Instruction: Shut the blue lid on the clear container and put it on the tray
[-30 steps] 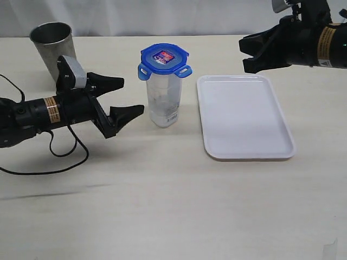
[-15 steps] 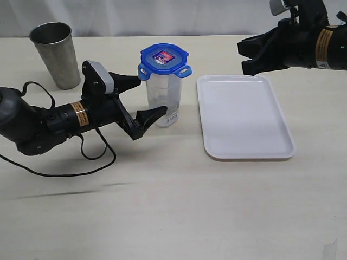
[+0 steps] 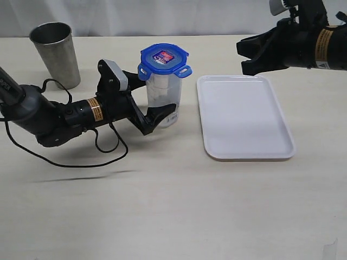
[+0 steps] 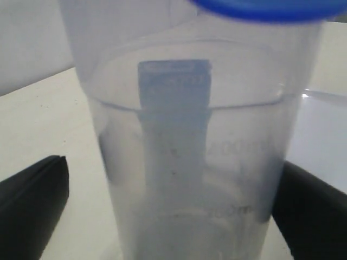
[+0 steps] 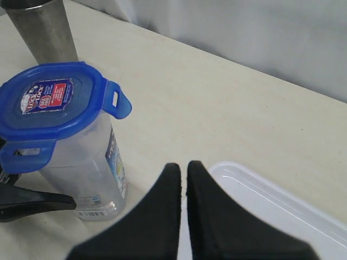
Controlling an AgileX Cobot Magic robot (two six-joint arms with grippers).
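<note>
The clear container (image 3: 162,103) stands upright on the table just left of the white tray (image 3: 244,116). The blue lid (image 3: 164,58) sits on top of it with its tabs sticking out sideways. My left gripper (image 3: 148,96) lies low and open, one finger on each side of the container's body. In the left wrist view the container (image 4: 190,162) fills the space between the fingers (image 4: 32,208), and a gap shows on one side. My right gripper (image 3: 246,57) hovers shut above the tray's far edge; its closed fingertips (image 5: 172,176) hold nothing.
A tapered steel cup (image 3: 55,54) stands at the back left, behind the left arm. A black cable (image 3: 81,157) loops on the table under that arm. The tray (image 5: 282,206) has nothing on it.
My left arm has slid right, low over the table, until its open fingers straddle the container. The right arm has hardly moved and the container stands where it was.
</note>
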